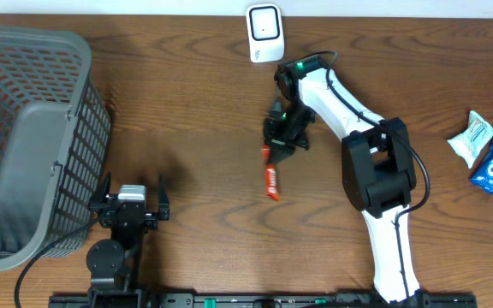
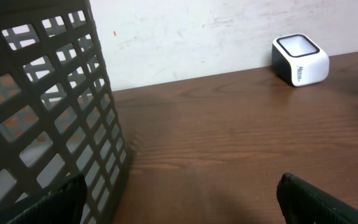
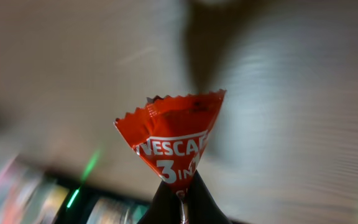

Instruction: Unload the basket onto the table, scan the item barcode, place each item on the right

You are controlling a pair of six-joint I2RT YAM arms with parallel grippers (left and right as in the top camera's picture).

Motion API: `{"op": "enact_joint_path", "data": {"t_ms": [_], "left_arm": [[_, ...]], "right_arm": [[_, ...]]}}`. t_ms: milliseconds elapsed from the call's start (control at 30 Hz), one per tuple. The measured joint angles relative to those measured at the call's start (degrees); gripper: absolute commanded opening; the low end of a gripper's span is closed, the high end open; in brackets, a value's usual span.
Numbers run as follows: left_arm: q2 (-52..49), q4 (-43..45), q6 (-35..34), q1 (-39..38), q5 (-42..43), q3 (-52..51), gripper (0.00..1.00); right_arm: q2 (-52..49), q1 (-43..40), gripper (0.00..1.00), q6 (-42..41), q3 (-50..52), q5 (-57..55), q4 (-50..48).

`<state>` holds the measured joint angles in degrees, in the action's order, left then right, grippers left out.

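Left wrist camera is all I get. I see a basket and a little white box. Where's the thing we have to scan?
Observer: The right gripper holds it, a red Nescafe sachet, over the middle of the table.
Operator: Is it at the white box?
Observer: No. The scanner sits at the far edge, with a gap between it and the sachet.
Operator: Any other snacks?
Observer: Yes, blue and white packets lie at the table's right edge.
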<state>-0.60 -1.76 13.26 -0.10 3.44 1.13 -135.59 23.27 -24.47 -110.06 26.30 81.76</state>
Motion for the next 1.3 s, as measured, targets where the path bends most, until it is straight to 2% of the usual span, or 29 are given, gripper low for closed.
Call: {"op": "enact_joint_path", "data": {"t_ms": [67,167,267,333,433,467,800,833,867,1067,1133,1233,1300], "left_arm": [[0.0,0.02,0.0,0.0,0.0,-0.02,0.98],[0.0,0.02,0.0,0.0,0.02,0.0,0.98],[0.0,0.0,0.0,0.0,0.0,-0.02,0.98],[0.0,0.0,0.0,0.0,0.0,-0.02,0.98],[0.0,0.0,-0.02,0.0,0.0,-0.02,0.98],[0.0,0.0,0.0,0.0,0.0,-0.02,0.98],[0.0,0.02,0.0,0.0,0.0,-0.02,0.98],[0.0,0.02,0.0,0.0,0.0,0.0,0.98],[0.0,0.0,0.0,0.0,0.0,-0.02,0.98],[0.0,0.0,0.0,0.0,0.0,-0.02,0.98],[0.0,0.0,0.0,0.0,0.02,-0.02,0.98],[0.0,0.0,0.0,0.0,0.0,-0.02,0.98],[0.0,0.0,0.0,0.0,0.0,-0.02,0.98]], "right_arm": [[0.0,-0.33,0.18,-4.09,0.0,-6.8,-0.24],[0.0,-1.25,0.27,-7.65,0.0,-12.81,-0.5],[0.0,-2.08,0.32,-9.53,-0.02,-15.93,-0.26],[0.0,-2.32,0.41,-9.94,-0.04,-17.09,0.63],[0.0,-2.29,0.43,-10.58,-0.44,-18.05,3.89],[0.0,-2.27,0.53,-10.69,-0.72,-18.25,5.09],[0.0,1.49,0.53,-13.16,-3.13,-18.88,7.54],[0.0,1.97,0.74,-14.03,-3.13,-18.93,7.56],[0.0,2.69,0.84,-15.87,-3.13,-19.58,7.5],[0.0,7.13,0.88,-25.68,-3.15,-27.26,5.16],[0.0,8.74,0.81,-27.76,-3.15,-29.24,3.34],[0.0,10.8,0.66,-30.36,-2.89,-30.53,2.38],[0.0,11.45,0.63,-31.98,-1.84,-31.15,2.08]]}}
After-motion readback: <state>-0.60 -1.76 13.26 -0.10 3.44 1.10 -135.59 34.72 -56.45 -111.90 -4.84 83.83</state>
